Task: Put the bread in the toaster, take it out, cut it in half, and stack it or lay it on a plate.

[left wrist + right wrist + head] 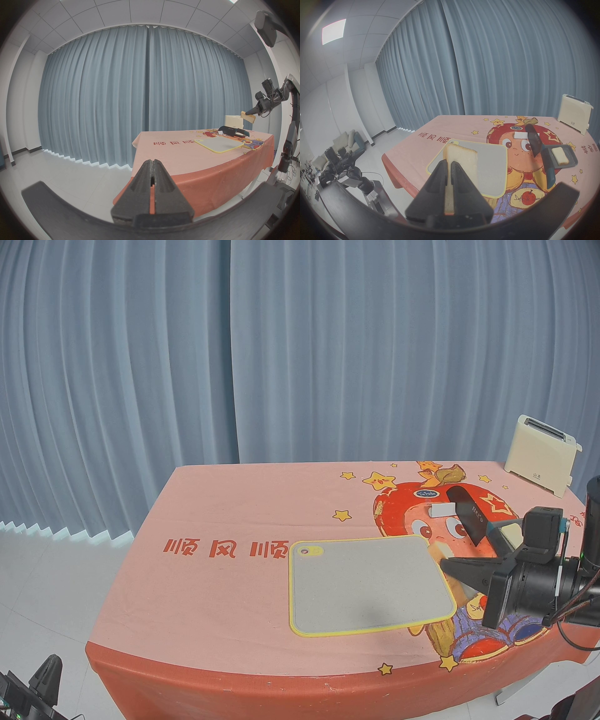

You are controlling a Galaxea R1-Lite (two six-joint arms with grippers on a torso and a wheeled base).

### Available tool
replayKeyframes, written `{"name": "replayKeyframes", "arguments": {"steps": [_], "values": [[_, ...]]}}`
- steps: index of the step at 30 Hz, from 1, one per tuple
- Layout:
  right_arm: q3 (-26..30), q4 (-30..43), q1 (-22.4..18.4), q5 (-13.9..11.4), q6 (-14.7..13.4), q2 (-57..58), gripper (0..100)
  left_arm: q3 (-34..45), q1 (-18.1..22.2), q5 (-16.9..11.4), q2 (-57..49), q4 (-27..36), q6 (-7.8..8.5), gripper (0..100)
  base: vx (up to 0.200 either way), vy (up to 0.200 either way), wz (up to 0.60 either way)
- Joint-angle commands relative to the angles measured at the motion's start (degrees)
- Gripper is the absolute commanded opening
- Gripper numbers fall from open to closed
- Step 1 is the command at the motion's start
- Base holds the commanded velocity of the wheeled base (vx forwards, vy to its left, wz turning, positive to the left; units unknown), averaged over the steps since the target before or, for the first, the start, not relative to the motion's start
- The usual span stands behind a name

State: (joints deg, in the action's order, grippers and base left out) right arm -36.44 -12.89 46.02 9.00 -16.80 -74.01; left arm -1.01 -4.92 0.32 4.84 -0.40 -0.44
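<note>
Grey tray [572, 155] holds a pale bread piece [560, 155]; right hand [449, 167] grips an upright, light-crusted slice [463, 161], left hand [152, 162] closed.

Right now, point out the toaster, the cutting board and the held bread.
toaster [540, 455]: head view, its side wall.
cutting board [369, 584]: head view, bare middle.
bread [465, 160]: right wrist view, upper face.

so the bread slice [462, 157] is upright in the right gripper [449, 167] by the grey cutting board [369, 584] (yellow rim), right edge; cream toaster [540, 455] well beyond, black knife [469, 515] between.
</note>
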Motion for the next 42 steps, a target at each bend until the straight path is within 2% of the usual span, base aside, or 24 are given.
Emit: {"name": "replayKeyframes", "arguments": {"steps": [1, 27, 42], "values": [[0.14, 0.05, 0.04, -0.03, 0.01, -0.17, 0, 1.01, 0.00, 0.03, 0.08, -0.04, -0.09, 0, 0.000, 0.000, 0.00], [1.02, -0.03, 0.04, 0.06, 0.36, -2.19, 0, 1.01, 0.00, 0.12, 0.08, -0.04, 0.00, 0, 0.000, 0.000, 0.00], [1.19, 0.05, 0.04, 0.06, 0.45, -2.63, 0, 1.01, 0.00, 0.12, 0.08, -0.04, -0.09, 0, 0.000, -0.200, 0.00]]}}
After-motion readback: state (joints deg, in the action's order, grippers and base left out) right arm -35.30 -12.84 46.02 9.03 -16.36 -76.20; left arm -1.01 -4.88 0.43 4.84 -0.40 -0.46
